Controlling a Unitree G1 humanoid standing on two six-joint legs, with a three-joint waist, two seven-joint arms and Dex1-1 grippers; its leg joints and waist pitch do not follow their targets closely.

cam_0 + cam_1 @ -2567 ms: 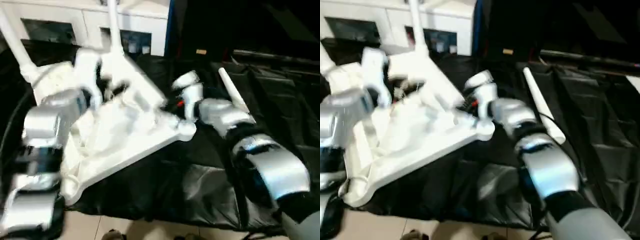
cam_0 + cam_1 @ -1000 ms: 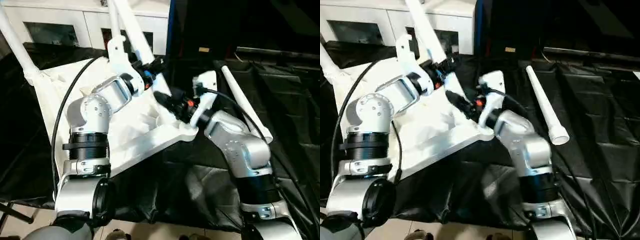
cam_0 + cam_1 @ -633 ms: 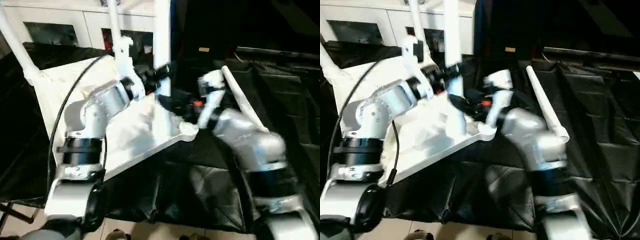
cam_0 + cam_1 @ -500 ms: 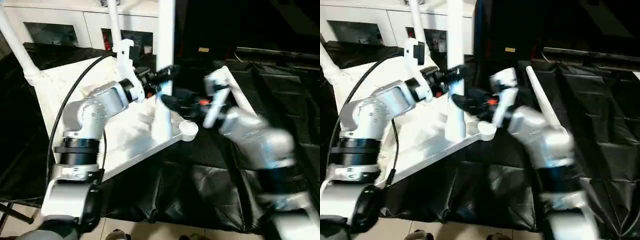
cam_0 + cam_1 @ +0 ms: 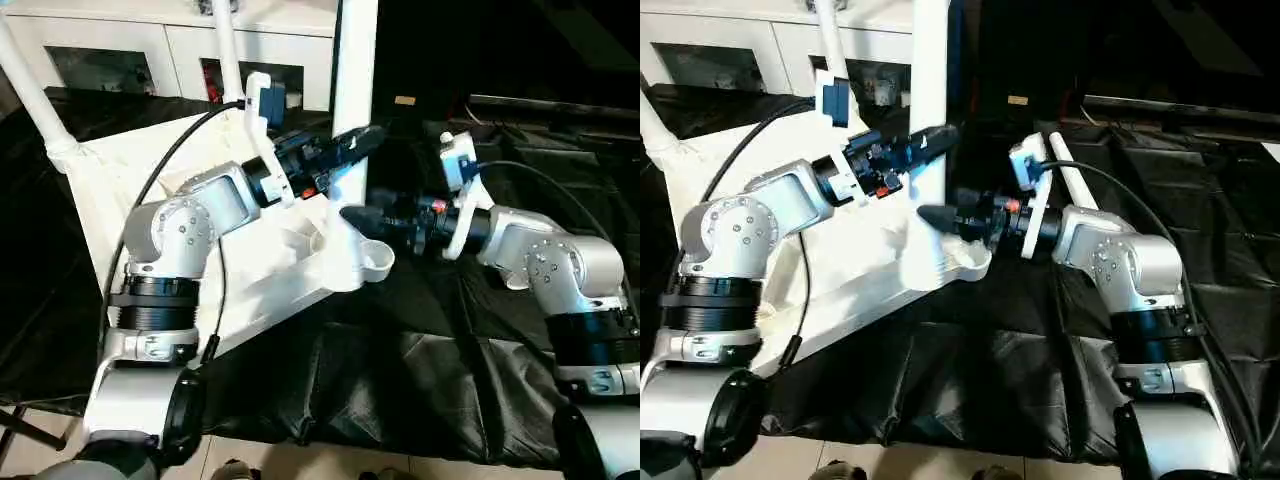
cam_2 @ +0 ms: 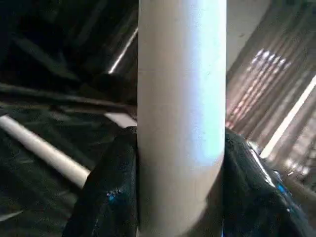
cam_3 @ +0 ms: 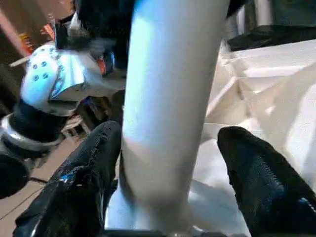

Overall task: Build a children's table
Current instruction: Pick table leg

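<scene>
The white tabletop (image 5: 120, 200) lies upside down on a surface covered with black sheet (image 5: 420, 360), with its ribbed underside facing up. One white leg (image 5: 352, 120) stands upright at the corner of the tabletop nearest to the right arm, just beside a round corner socket (image 5: 375, 260); whether its foot sits in a socket I cannot tell.

The left tool (image 5: 350, 150) reaches the standing leg from the left and is clenched around it: in the left wrist view the two black fingers (image 6: 108, 192) press on both sides of the white tube. The right tool (image 5: 940, 217) comes from the right side, lower on the same leg, near its base. In the right wrist view its two fingers (image 7: 256, 177) stand on either side of the leg with a clear space between them and the tube, so this tool is released and does not grip.

Two more legs (image 5: 30, 90) already rise from the far corners of the tabletop. Another leg (image 5: 1080, 190) lies loose on the black sheet, behind the right forearm. A white cabinet (image 5: 150, 50) with glass doors stands behind the surface.

I can read no writing or label anywhere.
</scene>
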